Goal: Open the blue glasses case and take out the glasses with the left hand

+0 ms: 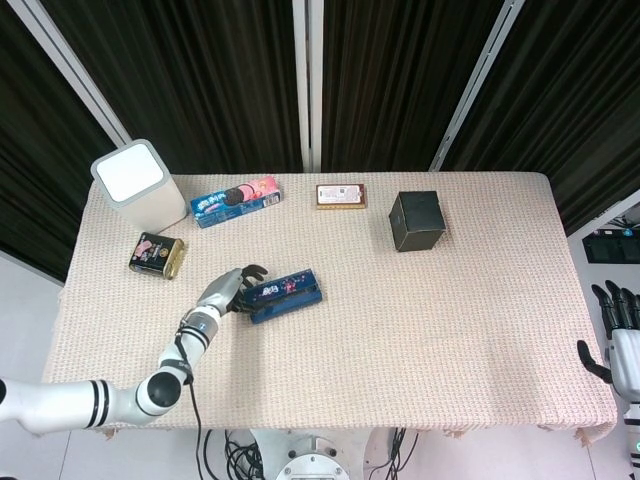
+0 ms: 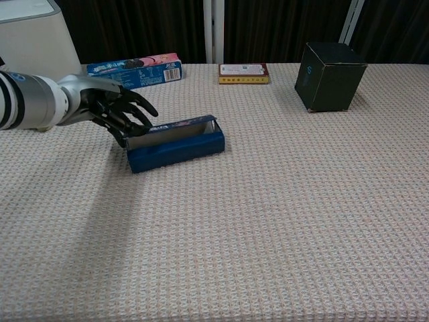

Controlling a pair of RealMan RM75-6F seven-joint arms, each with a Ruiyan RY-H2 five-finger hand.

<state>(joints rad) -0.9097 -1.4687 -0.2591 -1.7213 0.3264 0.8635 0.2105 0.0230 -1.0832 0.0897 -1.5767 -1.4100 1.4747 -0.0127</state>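
Blue glasses case [image 2: 174, 144]: near-left on the table [image 2: 281, 221], lid raised ajar, its printing too small to read. Left robot hand [image 2: 114, 111]: fingers spread, fingertips touching the lid's left end. Behind: small tin [image 1: 157, 254], blue-pink cookie box [image 2: 134, 69], white canister [image 1: 139, 186], labelled flat box [image 2: 244, 72], black cube [image 2: 330, 76]. Right robot hand [image 1: 618, 335]: off the table edge, fingers apart, holding nothing.
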